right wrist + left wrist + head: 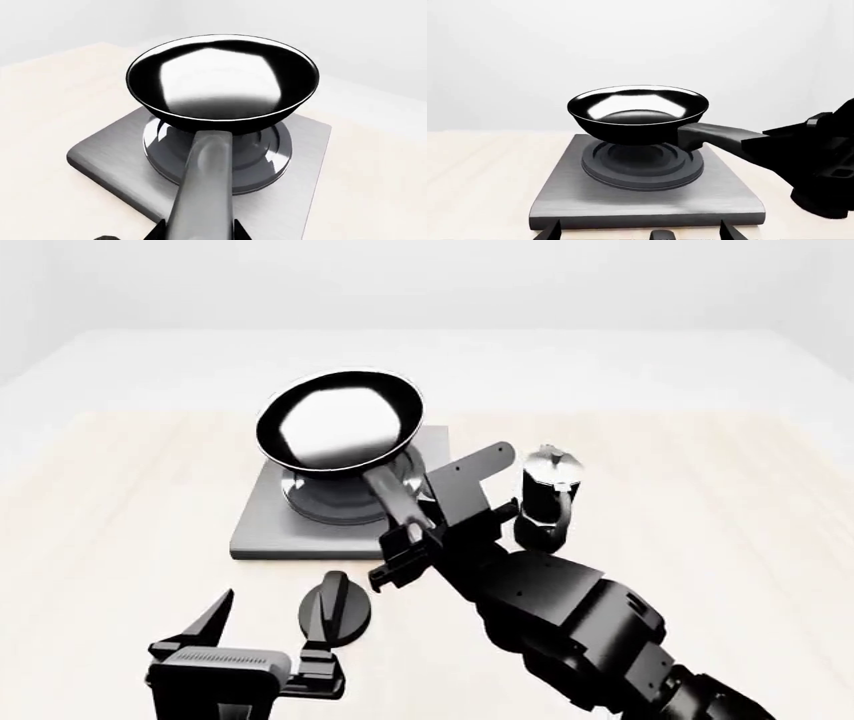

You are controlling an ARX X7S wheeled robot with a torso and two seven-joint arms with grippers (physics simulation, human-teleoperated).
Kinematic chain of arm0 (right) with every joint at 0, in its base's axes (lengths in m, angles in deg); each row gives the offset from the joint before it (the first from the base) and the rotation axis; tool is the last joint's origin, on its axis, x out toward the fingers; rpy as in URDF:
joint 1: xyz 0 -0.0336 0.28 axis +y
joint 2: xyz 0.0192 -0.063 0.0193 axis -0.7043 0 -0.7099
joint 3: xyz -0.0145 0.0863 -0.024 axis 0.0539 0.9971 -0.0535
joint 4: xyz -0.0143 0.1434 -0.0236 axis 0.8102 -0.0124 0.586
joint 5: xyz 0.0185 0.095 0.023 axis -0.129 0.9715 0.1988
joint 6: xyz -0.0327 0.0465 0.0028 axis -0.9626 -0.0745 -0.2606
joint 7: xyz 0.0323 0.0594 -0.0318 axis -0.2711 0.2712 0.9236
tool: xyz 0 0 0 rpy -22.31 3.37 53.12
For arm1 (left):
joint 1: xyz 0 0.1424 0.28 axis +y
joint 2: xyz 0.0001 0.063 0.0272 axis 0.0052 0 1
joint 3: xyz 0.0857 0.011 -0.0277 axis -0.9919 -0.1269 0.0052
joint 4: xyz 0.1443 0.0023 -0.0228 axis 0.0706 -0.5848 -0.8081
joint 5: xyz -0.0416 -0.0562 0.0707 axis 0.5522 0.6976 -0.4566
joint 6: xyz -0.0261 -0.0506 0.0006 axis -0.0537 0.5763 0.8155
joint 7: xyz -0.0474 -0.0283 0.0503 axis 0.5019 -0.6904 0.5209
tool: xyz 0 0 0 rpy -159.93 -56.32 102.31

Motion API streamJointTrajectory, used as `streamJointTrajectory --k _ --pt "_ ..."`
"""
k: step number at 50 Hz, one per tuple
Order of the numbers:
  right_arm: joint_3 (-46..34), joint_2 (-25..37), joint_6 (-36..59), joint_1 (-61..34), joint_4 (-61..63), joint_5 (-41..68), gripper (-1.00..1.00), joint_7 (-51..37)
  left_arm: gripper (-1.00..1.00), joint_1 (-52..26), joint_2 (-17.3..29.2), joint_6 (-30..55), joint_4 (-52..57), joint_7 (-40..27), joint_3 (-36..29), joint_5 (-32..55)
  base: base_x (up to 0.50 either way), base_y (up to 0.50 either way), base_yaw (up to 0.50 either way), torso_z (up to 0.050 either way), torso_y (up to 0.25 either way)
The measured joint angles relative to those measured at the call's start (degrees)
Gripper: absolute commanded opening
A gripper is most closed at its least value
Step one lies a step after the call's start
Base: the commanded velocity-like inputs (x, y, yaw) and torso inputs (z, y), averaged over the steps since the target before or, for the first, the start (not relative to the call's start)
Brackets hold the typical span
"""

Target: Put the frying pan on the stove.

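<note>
Head camera looks down and forward over the counter [107,500] from above both arms. Left wrist camera faces the stove [647,200] low and level from its near edge. Right wrist camera peers close along the frying pan [220,80] handle; all three share pan and stove.

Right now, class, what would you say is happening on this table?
The right gripper is shut on the handle of the frying pan, holding it just above the round burner of the stove, not yet set down. The left gripper hangs open and empty near a black dial. A moka pot stands beside the stove.
</note>
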Motion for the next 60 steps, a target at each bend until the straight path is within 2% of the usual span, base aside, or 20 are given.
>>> streamJointTrajectory --k 42,43,60 --pt "-0.15 1.94 0.03 2.09 2.82 1.11 -1.00 -1.19 1.00 0.24 0.33 -0.51 -0.20 -0.57 -0.57 0.03 0.00 0.00 0.00 0.000 0.002" --pt "-0.13 1.96 0.03 2.10 2.80 1.11 1.00 -1.17 1.00 0.23 0.34 -0.49 -0.19 -0.58 -0.59 0.03 0.00 0.00 0.00 0.000 0.000" --pt "1.99 1.91 0.14 1.12 4.97 -0.98 1.00 -2.27 1.00 0.14 0.54 -0.55 -0.20 -0.73 -0.80 0.14 0.00 0.00 0.00 0.000 0.000"
